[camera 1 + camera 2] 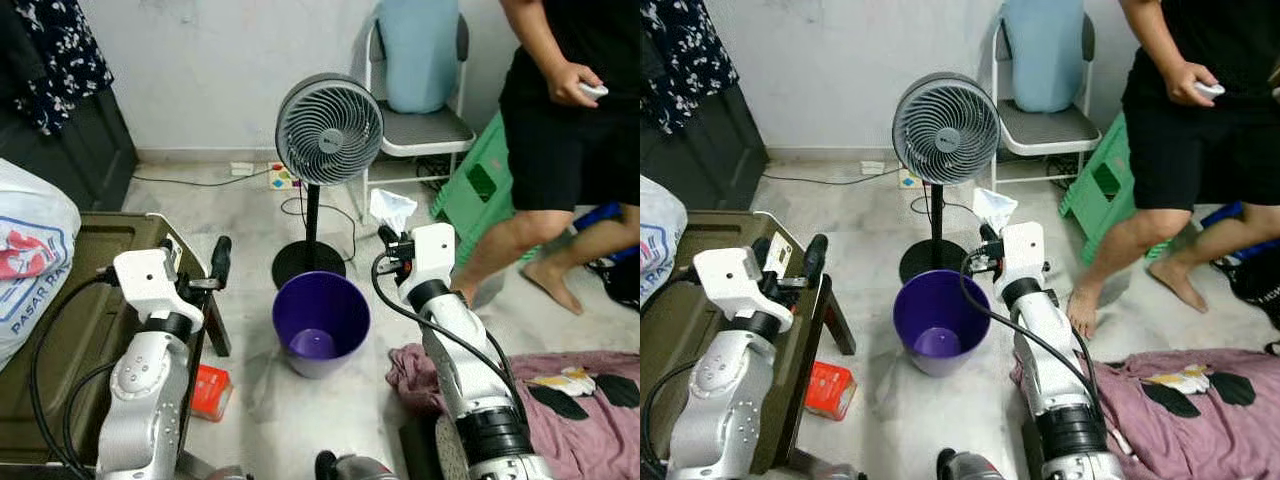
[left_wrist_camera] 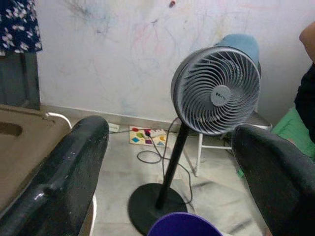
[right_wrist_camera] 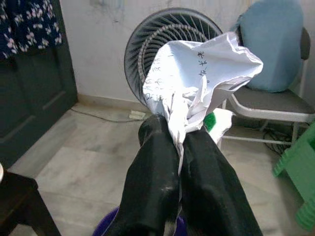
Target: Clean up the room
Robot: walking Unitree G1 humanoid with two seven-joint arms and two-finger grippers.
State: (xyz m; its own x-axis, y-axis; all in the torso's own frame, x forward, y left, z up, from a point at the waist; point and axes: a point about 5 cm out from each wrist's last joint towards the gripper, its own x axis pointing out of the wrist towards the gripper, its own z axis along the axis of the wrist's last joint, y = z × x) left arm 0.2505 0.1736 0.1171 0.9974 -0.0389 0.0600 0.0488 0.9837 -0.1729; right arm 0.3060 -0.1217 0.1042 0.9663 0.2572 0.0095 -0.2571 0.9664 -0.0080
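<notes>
— What's in hand?
— My right gripper [image 3: 179,147] clenches one crumpled paper [image 3: 197,83] above the one purple bin [image 1: 321,322].
— The left gripper [image 2: 167,167]?
— Fingers spread, empty, beside the table [image 1: 100,330].

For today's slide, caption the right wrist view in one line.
Right gripper pinches crumpled printed paper above the purple bin, grey fan behind.

Lived-in home room, pedestal fan [image 1: 328,130], folding chair [image 1: 420,120], scribbled wall [image 2: 123,44], tiled floor [image 1: 250,215]
</notes>
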